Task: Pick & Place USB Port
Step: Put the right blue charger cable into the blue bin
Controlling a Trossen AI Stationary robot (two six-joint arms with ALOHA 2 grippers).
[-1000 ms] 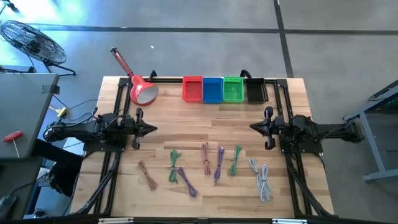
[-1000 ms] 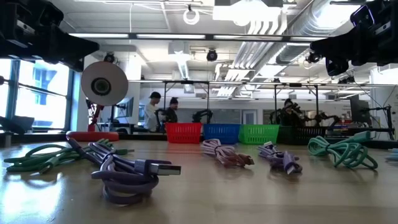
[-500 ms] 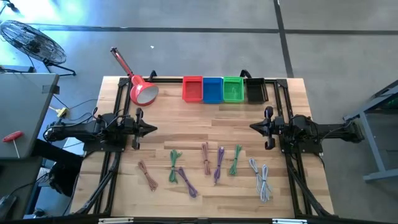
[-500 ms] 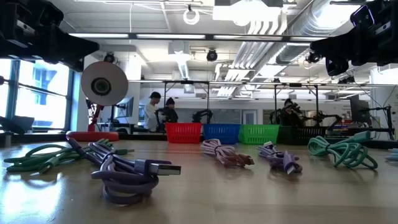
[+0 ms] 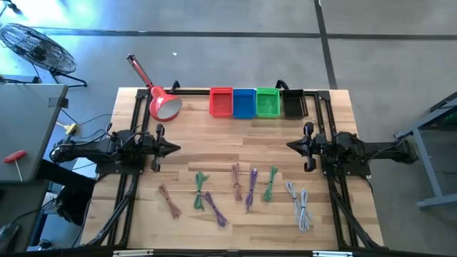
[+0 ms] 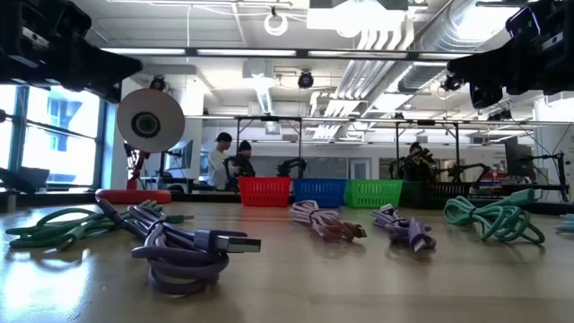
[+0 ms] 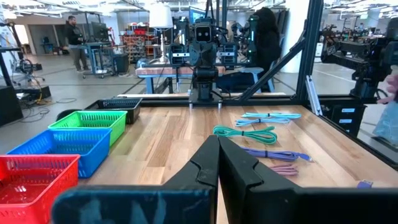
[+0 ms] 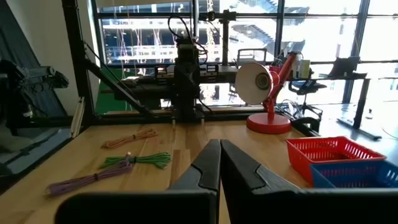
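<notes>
High view: no change found against the earlier frames. Left gripper (image 5: 173, 148) and right gripper (image 5: 291, 145) parked over the middle of the worktop (image 5: 214, 128), facing one another, well apart, each pressed together and empty. Coiled USB cables untouched along the near half: brown cable (image 5: 170, 200), green cable (image 5: 199, 187), purple cable (image 5: 251, 187), white cable (image 5: 300, 203). Red basket (image 5: 221, 102), blue basket (image 5: 244, 103), green basket (image 5: 268, 102) and black basket (image 5: 293, 103) in a row at the far edge, beside a red lamp (image 5: 163, 104).

Low view: cables lying flat on the worktop, none lifted; same layout as half a second ago.

Left wrist view: fingers closed tip to tip, nothing between.

Right wrist view: likewise closed and empty.

Judged: task not yet started; no cable approached, every pick and place outstanding.
</notes>
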